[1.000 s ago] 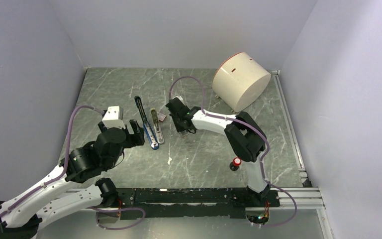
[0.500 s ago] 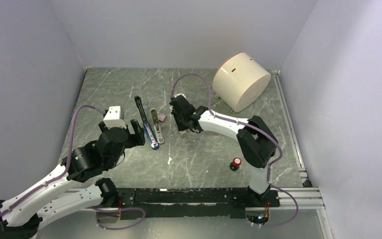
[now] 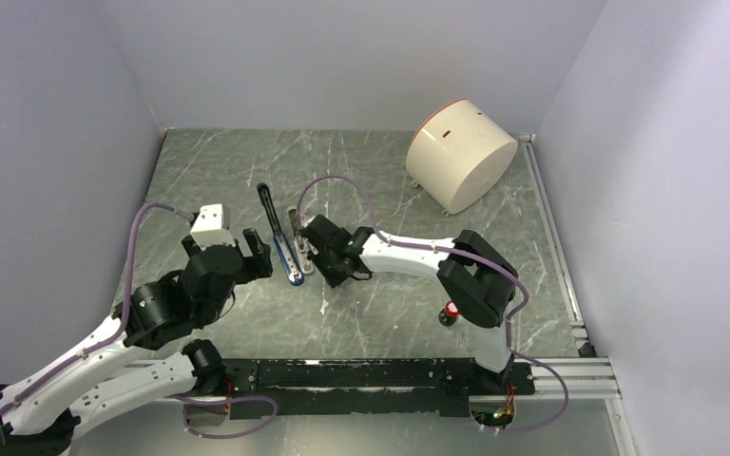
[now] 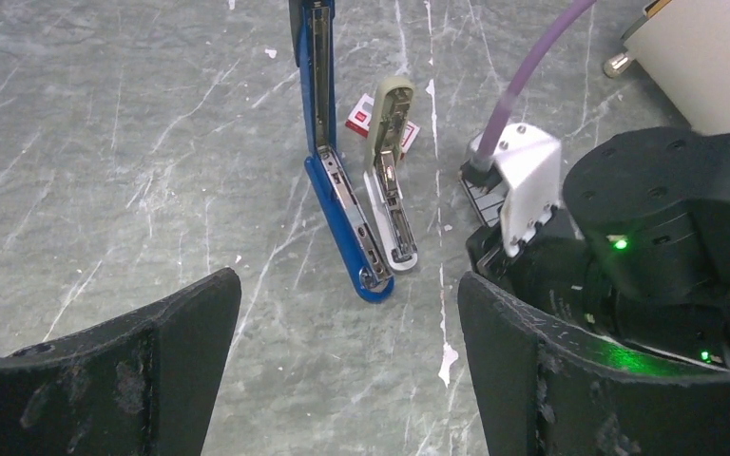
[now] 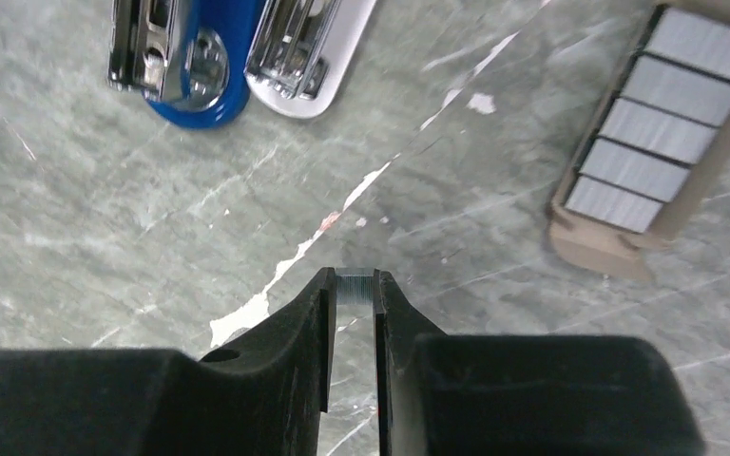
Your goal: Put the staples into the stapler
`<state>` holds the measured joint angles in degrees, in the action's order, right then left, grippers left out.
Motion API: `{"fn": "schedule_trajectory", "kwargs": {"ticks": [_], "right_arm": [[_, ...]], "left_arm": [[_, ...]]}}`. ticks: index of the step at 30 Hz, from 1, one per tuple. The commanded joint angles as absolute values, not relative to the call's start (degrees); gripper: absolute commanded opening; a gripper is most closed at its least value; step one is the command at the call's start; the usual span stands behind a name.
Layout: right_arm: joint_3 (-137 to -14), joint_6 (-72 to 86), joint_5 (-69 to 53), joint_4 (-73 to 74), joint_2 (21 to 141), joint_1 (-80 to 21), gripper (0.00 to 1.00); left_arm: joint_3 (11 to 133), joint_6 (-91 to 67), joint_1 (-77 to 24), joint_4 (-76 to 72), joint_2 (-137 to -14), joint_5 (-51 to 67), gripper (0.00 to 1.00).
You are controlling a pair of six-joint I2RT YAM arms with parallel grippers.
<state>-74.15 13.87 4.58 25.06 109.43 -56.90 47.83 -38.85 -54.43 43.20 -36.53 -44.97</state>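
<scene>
Staples (image 5: 354, 283): a short grey ribbed strip, pinched at the tips of the right jaws (image 5: 352, 309), which stand narrow around it just above the tabletop (image 5: 152, 218).
Left jaws (image 4: 342, 313): spread wide, holding nothing, hovering high.
Stapler (image 4: 337, 180): blue, opened out flat with its silver channel showing. Its rounded end lies just ahead of the left jaws' gap, and ahead and left of the right jaws, not touching them.
Beige stapler (image 4: 390, 161): just beside the blue one, on the right jaws' side.
Staple tray (image 5: 656, 123): ahead and right of the right jaws, with rows of grey blocks in it.
Just changed: the right arm has swung off the tray toward the stapler's rounded end; the left hasn't budged.
What it means: the pick looks done and the carry is on. The strip has yet to be lined up with the channel and dropped in.
Surface: grey-green marbled, with white flecks.
Room: pale walls on three sides, a white drum (image 3: 461, 152) far right, and a red-capped knob (image 3: 451, 311) by the right arm.
</scene>
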Motion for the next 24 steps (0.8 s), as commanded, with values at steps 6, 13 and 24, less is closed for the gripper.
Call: {"fn": "schedule_trajectory", "kwargs": {"ticks": [6,13,24], "right_arm": [[-75.87,9.16,1.18,30.26,112.91,-58.86,0.22],[-77.32,10.79,3.47,31.79,113.28,-59.28,0.33],[-75.17,25.13,13.31,28.33,108.79,-59.28,0.5]], "left_arm": [[48.87,-38.13,-54.64,42.65,-36.33,-45.02,0.89],[49.0,-37.33,-54.64,42.19,-37.56,-44.27,0.89],[48.87,-37.88,-54.64,42.51,-36.74,-44.71,0.89]]}}
